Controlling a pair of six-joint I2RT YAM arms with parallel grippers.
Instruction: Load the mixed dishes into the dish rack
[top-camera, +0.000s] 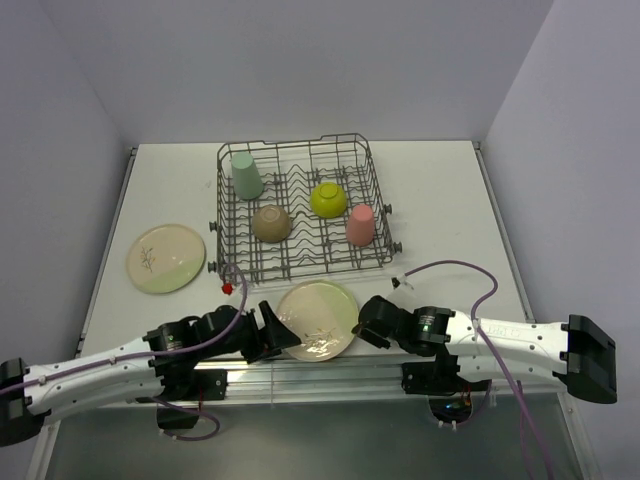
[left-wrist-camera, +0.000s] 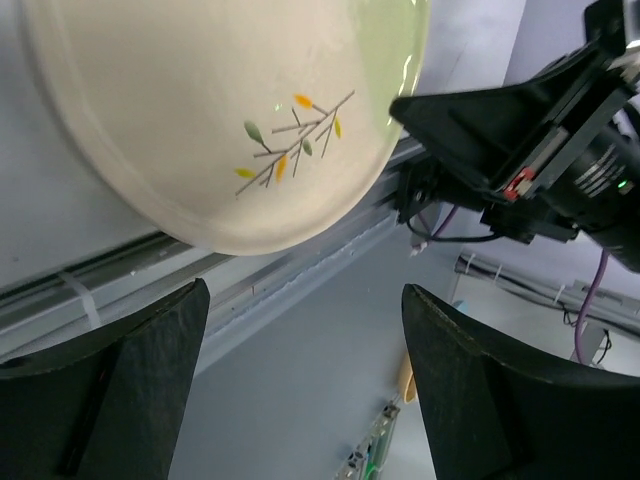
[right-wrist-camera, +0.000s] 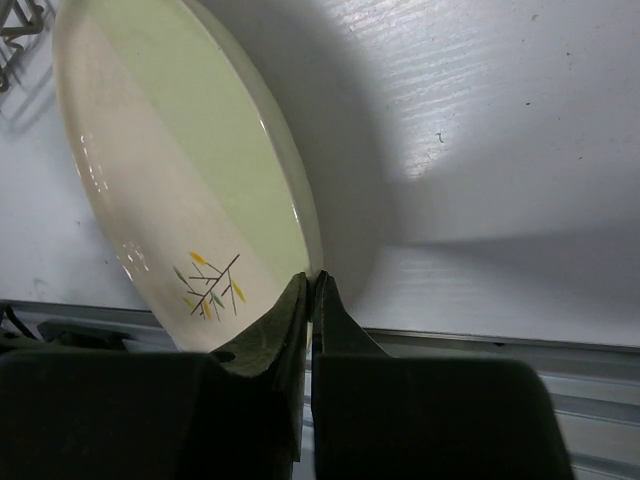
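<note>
A cream and pale-green plate with a leaf sprig (top-camera: 318, 318) lies at the table's near edge, its near rim over the edge. My right gripper (top-camera: 362, 322) is shut on its right rim; in the right wrist view the gripper (right-wrist-camera: 312, 280) pinches the rim of the plate (right-wrist-camera: 180, 170). My left gripper (top-camera: 274, 330) is open at the plate's left side, and in the left wrist view the gripper (left-wrist-camera: 303, 300) is empty below the plate (left-wrist-camera: 220, 110). A second sprig plate (top-camera: 165, 257) lies flat on the left. The dish rack (top-camera: 232, 262) holds a mint-green cup (top-camera: 246, 175), a brownish bowl (top-camera: 271, 222), a lime-green bowl (top-camera: 328, 199) and a coral-pink cup (top-camera: 360, 224).
The table's metal front rail (top-camera: 330, 375) runs under both grippers. White walls close the table at the back and sides. A small red piece (top-camera: 228, 287) hangs on the left arm's cable, just in front of the rack.
</note>
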